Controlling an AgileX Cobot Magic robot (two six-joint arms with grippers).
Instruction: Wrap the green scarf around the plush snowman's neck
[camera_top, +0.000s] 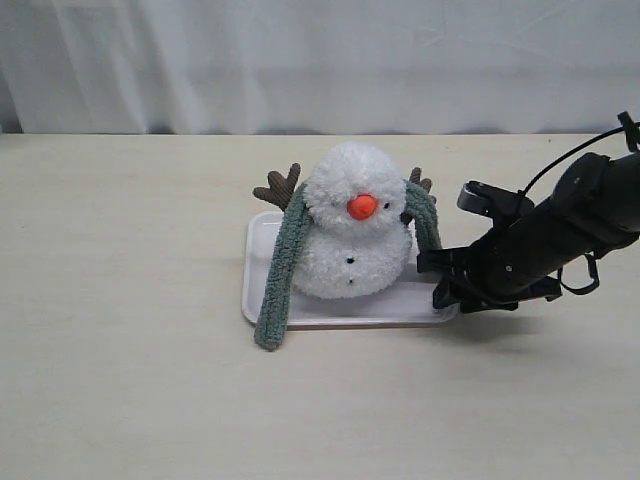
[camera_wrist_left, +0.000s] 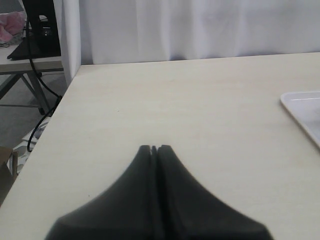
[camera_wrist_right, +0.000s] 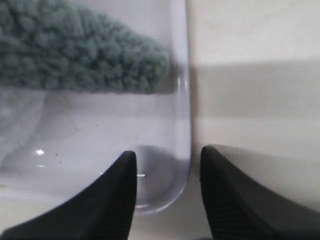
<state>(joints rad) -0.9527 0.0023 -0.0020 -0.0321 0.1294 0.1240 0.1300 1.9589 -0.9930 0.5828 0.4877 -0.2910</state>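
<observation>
Just beyond the released, empty right gripper (camera_wrist_right: 167, 156) astride the tray (camera_wrist_right: 183, 75) rim, one end of the green scarf (camera_wrist_right: 85, 55).

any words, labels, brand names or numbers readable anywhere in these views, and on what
No readable text in any view.
Fluffy white plush snowman: no tag or label showing.
Fuzzy grey-green knit scarf: none.
White rectangular tray: plain.
Black right gripper and black left gripper: no brand or number visible.

Green scarf (camera_top: 283, 262) draped behind upright plush snowman (camera_top: 352, 225)
</observation>
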